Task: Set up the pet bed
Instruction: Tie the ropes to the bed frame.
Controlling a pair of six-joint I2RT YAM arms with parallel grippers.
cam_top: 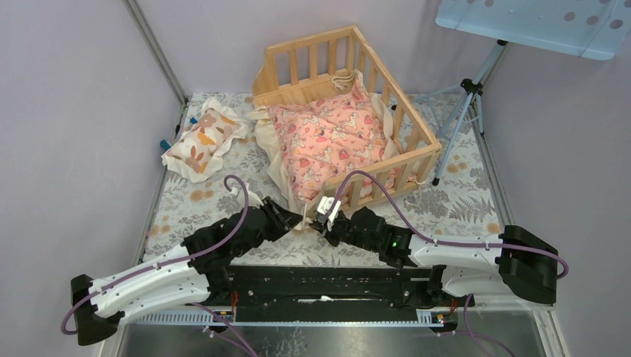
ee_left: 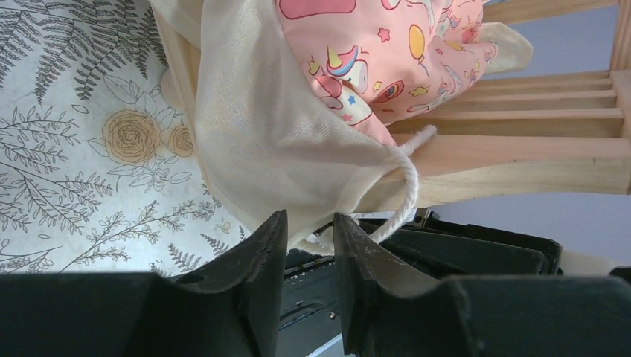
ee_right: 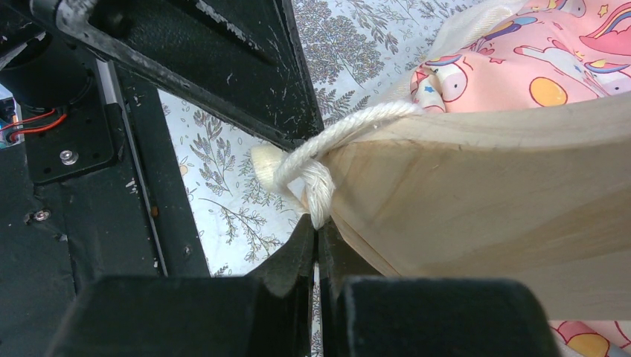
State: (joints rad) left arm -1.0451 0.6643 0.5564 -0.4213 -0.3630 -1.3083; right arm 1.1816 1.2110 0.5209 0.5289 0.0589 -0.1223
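Okay, right gripper (ee_right: pixel 318 232): jaws fully closed, tips pinching the tail of the white cord (ee_right: pixel 350 126) just below its knot. The cord wraps the end of a wooden rail of the pet bed (ee_right: pixel 476 193).

Left gripper (ee_left: pixel 309 223): jaws part-way apart, straddling the lower edge of the cream ruffle (ee_left: pixel 275 134) and a loop of cord. Nothing looks clamped.

The ruffle belongs to the pink cushion (cam_top: pixel 335 137), which lies inside the bed and spills out of its open left side. The bed sits upper centre of the top view on the floral tablecloth (cam_top: pixel 461 204), its near-left corner right at both grippers. Small pillow (cam_top: pixel 202 137) lies well apart at the left of the frame.

Risks, as a judgement:
- A pull from the right gripper could loosen the knot or drag the light frame across the cloth.
- The left gripper could close on ruffle alone and miss the cord.
- The two grippers are almost touching, so a small sideways move could knock them together.

Hard to make out:
- In the top view the grippers cover the corner, so the knot is not visible there.
- Cannot tell whether the knot is finished or half tied.
- Cannot tell whether the left pads touch the fabric.
- Ties at two other corners show only small in the top view.
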